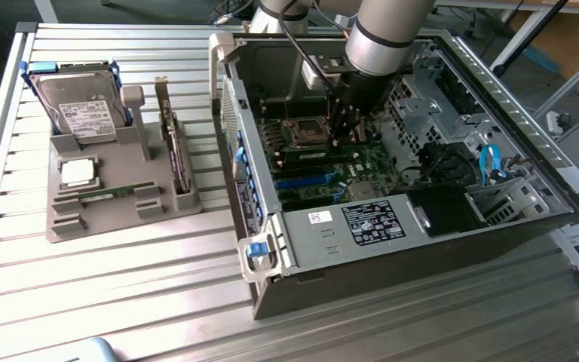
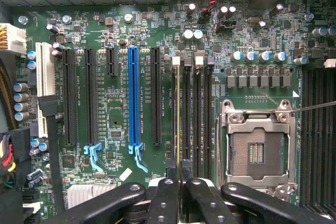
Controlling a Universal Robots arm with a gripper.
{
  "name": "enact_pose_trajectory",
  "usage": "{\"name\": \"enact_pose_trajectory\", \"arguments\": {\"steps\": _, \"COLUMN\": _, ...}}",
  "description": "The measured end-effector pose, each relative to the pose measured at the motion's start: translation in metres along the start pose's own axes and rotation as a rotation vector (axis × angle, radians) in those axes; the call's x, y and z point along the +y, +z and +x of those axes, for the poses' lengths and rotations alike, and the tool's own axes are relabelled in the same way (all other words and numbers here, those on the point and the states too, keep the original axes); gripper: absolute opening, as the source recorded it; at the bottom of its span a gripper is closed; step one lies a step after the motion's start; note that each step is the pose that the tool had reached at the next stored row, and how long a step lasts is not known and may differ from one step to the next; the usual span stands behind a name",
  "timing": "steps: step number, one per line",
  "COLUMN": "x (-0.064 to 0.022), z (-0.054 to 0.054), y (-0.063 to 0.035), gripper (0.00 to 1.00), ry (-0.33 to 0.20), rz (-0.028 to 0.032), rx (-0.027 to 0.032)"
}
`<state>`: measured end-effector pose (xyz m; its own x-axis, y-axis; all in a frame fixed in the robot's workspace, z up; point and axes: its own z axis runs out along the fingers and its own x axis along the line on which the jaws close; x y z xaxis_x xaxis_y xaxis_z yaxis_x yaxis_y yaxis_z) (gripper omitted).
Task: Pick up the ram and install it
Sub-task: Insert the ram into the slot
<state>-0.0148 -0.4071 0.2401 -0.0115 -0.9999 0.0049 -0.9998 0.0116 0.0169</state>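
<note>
Black fingers [image 2: 167, 195] of the gripper [image 2: 180, 179] stand nearly closed and pinch the ram [image 2: 178, 119] between their tips. The ram appears edge-on as a thin pale line along one memory slot. This is the slot nearest the black expansion slot [image 2: 156, 95], in a bank of four parallel memory slots on the green motherboard [image 2: 115, 24]. Whether the ram is fully seated in the slot cannot be told. A blue expansion slot [image 2: 134, 98] lies beside the black one, and a white slot [image 2: 44, 85] lies near the board's far edge. On the other side of the memory bank sits the processor socket [image 2: 255, 150], open inside its metal frame.

In the exterior view, the robot arm [image 1: 380, 38] reaches down into the open computer case [image 1: 269, 249]. The gripper [image 1: 353, 124] is low over the motherboard, beside the socket. The case lies on its side on a slatted metal table [image 1: 118, 302], from the middle toward the exterior view's right edge. A grey holder [image 1: 68, 226] sits near the table's edge at the exterior view's left, apart from the case. It carries a hard drive [image 1: 87, 113] at its far end and a square processor chip [image 1: 76, 172] in the middle. An upright expansion card [image 1: 176, 151] stands along the side toward the case. A narrow green stick [image 1: 108, 194] stands on edge near the holder's near end.
</note>
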Motion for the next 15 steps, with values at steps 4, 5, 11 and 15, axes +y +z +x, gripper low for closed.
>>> {"name": "enact_pose_trajectory", "arguments": {"steps": 4, "x": 0.0, "z": -0.0002, "y": 0.0, "gripper": 0.12, "ry": 0.0, "rz": 0.0, "rx": 0.0}}
{"name": "enact_pose_trajectory", "arguments": {"steps": 5, "x": -0.0001, "z": -0.0002, "y": 0.0, "gripper": 0.12, "ry": 0.0, "rz": 0.0, "rx": 0.0}}
{"name": "enact_pose_trajectory", "arguments": {"steps": 11, "x": -0.0001, "z": -0.0003, "y": 0.0006, "gripper": 0.12, "ry": 0.0, "rz": -0.0001, "rx": 0.0001}}
{"name": "enact_pose_trajectory", "arguments": {"steps": 15, "x": -0.0001, "z": -0.0002, "y": 0.0013, "gripper": 0.12, "ry": 0.0, "rz": 0.0, "rx": 0.0001}}
